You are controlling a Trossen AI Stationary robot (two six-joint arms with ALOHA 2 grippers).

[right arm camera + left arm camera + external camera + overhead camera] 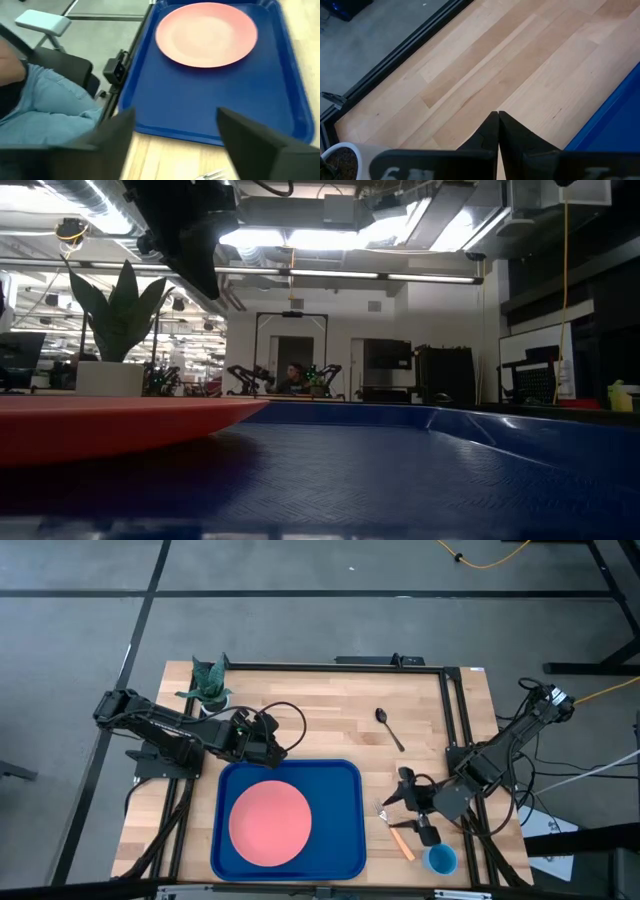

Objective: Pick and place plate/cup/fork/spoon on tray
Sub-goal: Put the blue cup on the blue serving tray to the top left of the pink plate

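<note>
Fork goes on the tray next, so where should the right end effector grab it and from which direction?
Grip the fork across its orange handle, near the middle, coming straight down. It lies flat on the table between the tray and the cup, under the open right end effector, and the handle is its widest graspable part.

1. The wooden table (330,700) has a dark frame along its edges.
2. A blue tray (340,780) lies at the front middle.
3. A potted plant (208,685) stands at the back left corner.
4. A dark spoon (388,726) lies right of centre.
5. The fork (396,834) and blue cup (441,860) lie near the front right, close together.
</note>
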